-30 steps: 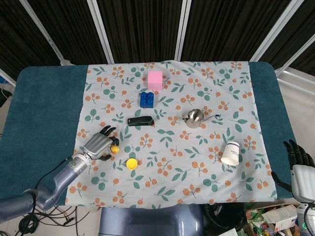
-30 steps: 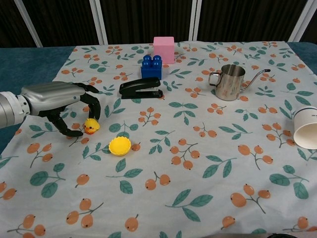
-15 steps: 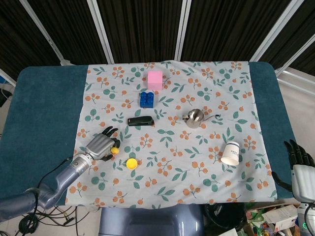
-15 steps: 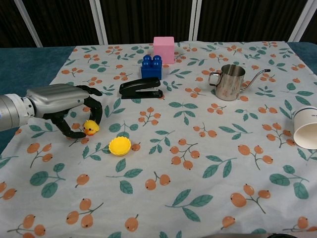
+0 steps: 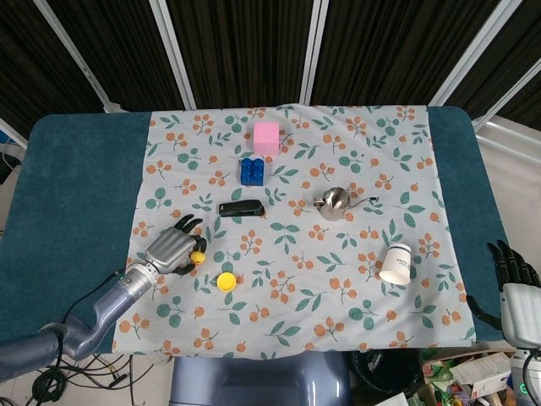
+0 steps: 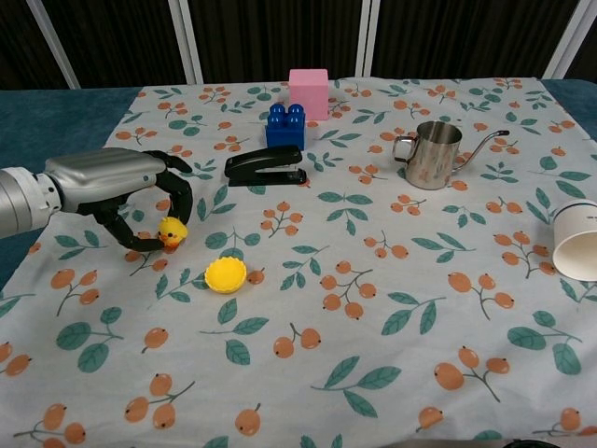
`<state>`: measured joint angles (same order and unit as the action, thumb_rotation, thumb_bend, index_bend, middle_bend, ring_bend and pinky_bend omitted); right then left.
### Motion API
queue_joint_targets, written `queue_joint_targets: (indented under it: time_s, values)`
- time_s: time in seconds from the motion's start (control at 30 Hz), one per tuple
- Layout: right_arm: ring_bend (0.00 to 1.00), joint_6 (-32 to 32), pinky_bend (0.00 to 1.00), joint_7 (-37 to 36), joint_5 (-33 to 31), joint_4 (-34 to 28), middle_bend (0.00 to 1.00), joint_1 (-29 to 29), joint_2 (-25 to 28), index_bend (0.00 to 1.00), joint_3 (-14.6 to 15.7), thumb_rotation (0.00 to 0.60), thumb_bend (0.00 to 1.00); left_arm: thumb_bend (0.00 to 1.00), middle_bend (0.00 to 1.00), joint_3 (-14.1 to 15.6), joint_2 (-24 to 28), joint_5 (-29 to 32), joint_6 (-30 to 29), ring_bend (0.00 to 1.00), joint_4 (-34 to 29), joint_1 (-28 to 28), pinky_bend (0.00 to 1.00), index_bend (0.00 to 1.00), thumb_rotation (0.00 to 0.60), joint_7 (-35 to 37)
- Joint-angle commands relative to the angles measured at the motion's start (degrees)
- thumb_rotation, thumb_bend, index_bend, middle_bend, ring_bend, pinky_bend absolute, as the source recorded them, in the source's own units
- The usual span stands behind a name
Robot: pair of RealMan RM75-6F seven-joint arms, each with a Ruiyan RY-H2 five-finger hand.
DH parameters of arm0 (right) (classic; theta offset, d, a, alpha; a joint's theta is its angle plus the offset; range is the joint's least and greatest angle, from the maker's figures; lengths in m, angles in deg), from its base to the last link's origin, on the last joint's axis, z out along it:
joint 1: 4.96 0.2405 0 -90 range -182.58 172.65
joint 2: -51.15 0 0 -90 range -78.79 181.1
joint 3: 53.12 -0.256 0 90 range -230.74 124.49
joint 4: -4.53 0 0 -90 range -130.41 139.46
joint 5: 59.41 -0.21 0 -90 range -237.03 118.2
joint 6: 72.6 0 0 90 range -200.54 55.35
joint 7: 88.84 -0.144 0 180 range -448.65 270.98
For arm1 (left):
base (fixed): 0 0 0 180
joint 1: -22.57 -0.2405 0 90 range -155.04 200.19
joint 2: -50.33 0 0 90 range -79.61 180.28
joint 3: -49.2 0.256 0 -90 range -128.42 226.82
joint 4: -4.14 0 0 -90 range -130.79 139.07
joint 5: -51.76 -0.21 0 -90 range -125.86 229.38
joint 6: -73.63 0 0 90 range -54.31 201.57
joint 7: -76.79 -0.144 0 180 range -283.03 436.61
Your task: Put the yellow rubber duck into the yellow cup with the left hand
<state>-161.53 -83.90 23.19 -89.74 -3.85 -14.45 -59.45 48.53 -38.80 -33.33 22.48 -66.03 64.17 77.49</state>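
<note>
The small yellow rubber duck (image 6: 171,231) (image 5: 197,256) sits pinched between the thumb and curled fingers of my left hand (image 6: 121,187) (image 5: 172,249), just above the flowered cloth at the left. The yellow cup (image 6: 225,274) (image 5: 226,282) lies on the cloth a short way to the right of the duck and nearer the front edge. It is apart from the hand. My right hand (image 5: 512,271) hangs off the table's lower right corner, holding nothing, with its fingers apart.
A black stapler (image 6: 265,166) lies behind the duck. A blue brick (image 6: 285,126) and a pink block (image 6: 309,92) stand further back. A steel pitcher (image 6: 436,154) stands right of centre. A white paper cup (image 6: 576,239) lies on its side at the right edge.
My left hand's fingers have closed around the duck, and hand and duck have risen slightly from the cloth. The cup and the right hand have not moved.
</note>
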Motion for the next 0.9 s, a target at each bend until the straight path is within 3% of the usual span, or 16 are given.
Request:
queue_joint_targets:
  time_s: [0.03,0.23,0.5,0.9]
  values:
    - [0.08,0.06,0.16,0.0,-0.04,-0.02,0.03,0.01,-0.01,0.07,0.01,0.6,0.16,0.32,0.48,-0.59,1.32,-0.46,-1.51,0.06,-2.2,-0.19,0.0,0.48,0.6,1.04]
    - [0.08,0.07,0.16,0.17,0.03,-0.11,0.03,0.03,0.02,0.07,0.06,0.6,0.16,0.32,0.48,-0.97,4.3,-2.13,-3.81,0.06,-9.18,-0.21,0.0,0.48,0.6,2.72]
    - [0.08,-0.08,0.16,0.26,0.16,-0.11,0.03,-0.01,-0.02,0.07,0.09,0.6,0.16,0.32,0.47,0.56,5.5,-3.61,-2.1,0.05,-13.75,0.62,0.0,0.48,0.6,1.39]
    - [0.08,-0.09,0.16,0.06,0.05,-0.08,0.03,-0.05,0.0,0.07,0.05,0.6,0.16,0.32,0.47,0.8,2.35,-3.42,0.91,0.05,-12.5,2.5,0.0,0.47,0.6,-1.54]
